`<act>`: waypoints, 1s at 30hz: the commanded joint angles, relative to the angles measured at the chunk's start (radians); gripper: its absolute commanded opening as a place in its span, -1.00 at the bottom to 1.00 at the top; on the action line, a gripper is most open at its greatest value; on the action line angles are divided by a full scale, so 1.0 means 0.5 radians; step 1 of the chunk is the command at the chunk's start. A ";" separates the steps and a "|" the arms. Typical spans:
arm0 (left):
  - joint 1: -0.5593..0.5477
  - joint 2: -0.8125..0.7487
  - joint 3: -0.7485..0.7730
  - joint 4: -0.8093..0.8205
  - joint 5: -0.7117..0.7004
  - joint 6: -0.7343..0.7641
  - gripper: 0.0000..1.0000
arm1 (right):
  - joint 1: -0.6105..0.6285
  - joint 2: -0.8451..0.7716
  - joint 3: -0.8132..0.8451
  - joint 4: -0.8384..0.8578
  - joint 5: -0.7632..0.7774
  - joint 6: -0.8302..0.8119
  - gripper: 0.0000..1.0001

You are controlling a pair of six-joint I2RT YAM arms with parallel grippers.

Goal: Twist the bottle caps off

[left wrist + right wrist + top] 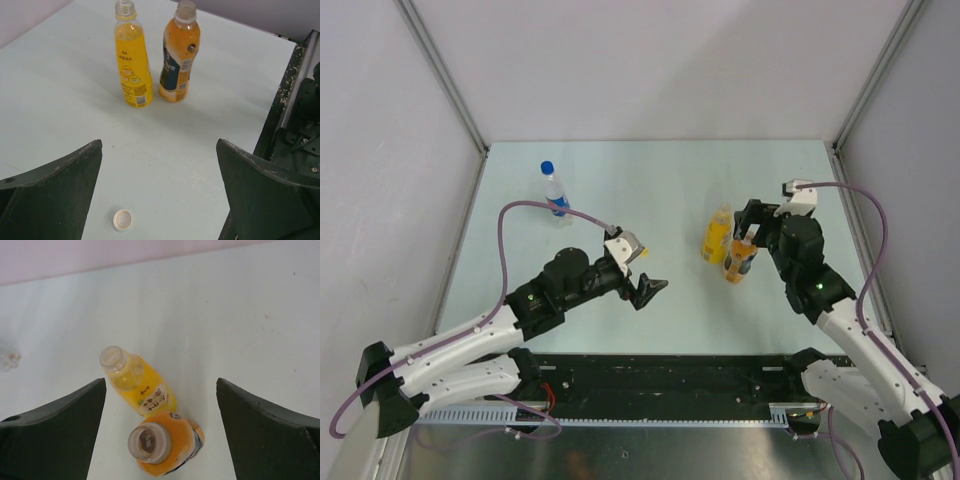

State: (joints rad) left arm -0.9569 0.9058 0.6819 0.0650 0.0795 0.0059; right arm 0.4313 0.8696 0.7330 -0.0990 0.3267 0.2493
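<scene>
Blue cap (547, 168) only one on, water bottle (556, 200) at worktop (650, 180) 10 o'clock. Yellow bottle (132, 65), orange bottle (179, 60) open. Left gripper (160, 145), right gripper (161, 385): fingers released. Brace bottle body, twist cap squarely.

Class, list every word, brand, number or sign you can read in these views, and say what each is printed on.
No text here is readable.
yellow bottle: label print and what looks like a barcode patch, too small to read.
orange bottle: dark label with pale print, blurred.
water bottle: blue label, too small to read.
loose cap: no marking visible.
</scene>
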 commanded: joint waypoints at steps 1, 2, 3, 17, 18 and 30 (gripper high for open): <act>-0.001 -0.025 -0.015 0.074 -0.138 -0.058 0.99 | 0.012 -0.156 0.037 0.039 -0.107 0.075 0.95; 0.001 -0.024 -0.015 0.072 -0.176 -0.066 0.99 | 0.012 -0.173 0.053 0.033 -0.129 0.084 0.97; 0.000 -0.020 -0.014 0.070 -0.208 -0.071 0.99 | 0.012 -0.183 0.069 0.023 -0.147 0.091 0.98; 0.301 0.244 0.106 -0.109 -0.458 -0.421 0.99 | 0.009 -0.160 0.168 -0.031 -0.377 0.156 0.99; 0.345 0.273 0.121 -0.144 -0.440 -0.441 0.99 | 0.009 -0.163 0.175 -0.032 -0.391 0.165 0.99; 1.010 0.460 0.308 -0.199 0.015 -0.706 0.99 | 0.013 -0.085 0.204 -0.027 -0.570 0.233 0.99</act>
State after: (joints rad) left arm -0.5316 1.1393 0.7677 -0.0441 -0.0132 -0.2871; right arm 0.4332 0.8139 0.7895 -0.1249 0.0746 0.3489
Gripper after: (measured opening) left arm 0.994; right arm 0.993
